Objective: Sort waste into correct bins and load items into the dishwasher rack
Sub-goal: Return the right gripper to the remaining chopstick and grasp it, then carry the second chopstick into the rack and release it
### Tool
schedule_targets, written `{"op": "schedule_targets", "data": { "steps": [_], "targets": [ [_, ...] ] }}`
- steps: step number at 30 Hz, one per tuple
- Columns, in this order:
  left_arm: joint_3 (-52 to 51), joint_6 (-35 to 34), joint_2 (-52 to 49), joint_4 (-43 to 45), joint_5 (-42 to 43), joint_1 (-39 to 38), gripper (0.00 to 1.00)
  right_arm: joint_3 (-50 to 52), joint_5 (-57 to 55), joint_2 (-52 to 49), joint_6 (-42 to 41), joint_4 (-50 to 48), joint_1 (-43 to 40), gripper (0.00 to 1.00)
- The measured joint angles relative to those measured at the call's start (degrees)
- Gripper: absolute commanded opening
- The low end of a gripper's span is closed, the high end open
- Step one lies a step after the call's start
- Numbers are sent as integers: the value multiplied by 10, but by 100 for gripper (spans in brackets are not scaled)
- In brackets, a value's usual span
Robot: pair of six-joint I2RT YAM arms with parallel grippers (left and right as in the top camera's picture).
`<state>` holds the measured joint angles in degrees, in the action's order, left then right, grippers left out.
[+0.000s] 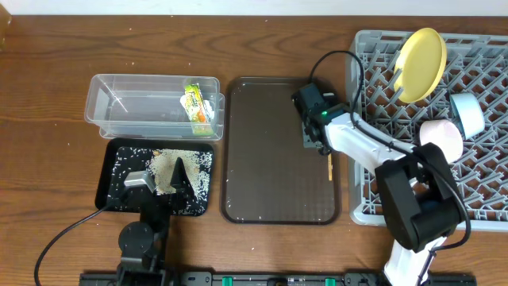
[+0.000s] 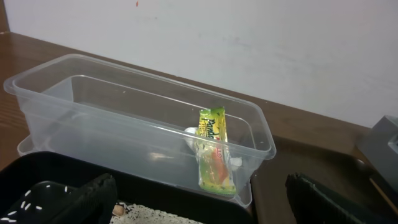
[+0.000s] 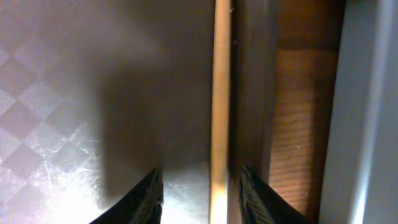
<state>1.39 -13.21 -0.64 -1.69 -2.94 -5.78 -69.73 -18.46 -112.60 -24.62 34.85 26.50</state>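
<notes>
A thin wooden chopstick lies along the right inner edge of the brown tray. My right gripper is partly open, closing, and straddles it, one finger on each side, with a gap on the left. The green-and-orange wrapper stands inside the clear tub. White rice covers part of the black tray. My left gripper hangs open and empty over that tray. The yellow plate, blue bowl and pinkish bowl sit in the grey rack.
The brown serving tray lies between the bins and the rack. Its raised rim and a strip of wooden table separate the chopstick from the rack wall. The right arm's cable loops over the rack's left side.
</notes>
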Motion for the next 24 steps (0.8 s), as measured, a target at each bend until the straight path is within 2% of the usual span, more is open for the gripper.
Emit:
{"op": "schedule_targets", "data": {
  "steps": [2, 3, 9, 14, 19, 24],
  "targets": [
    [0, 0, 0, 0, 0, 0, 89, -5, 3, -5, -2, 3, -2, 2],
    [0, 0, 0, 0, 0, 0, 89, -7, 7, -7, -2, 5, -3, 1],
    [0, 0, 0, 0, 0, 0, 89, -11, 21, -7, -1, 10, -8, 1],
    [0, 0, 0, 0, 0, 0, 89, -11, 77, 10, 17, 16, -8, 1],
    [0, 0, 0, 0, 0, 0, 89, -10, 111, 102, 44, 18, -21, 1],
    [0, 0, 0, 0, 0, 0, 89, -17, 115, 209, 109, 30, -78, 1]
  ]
}}
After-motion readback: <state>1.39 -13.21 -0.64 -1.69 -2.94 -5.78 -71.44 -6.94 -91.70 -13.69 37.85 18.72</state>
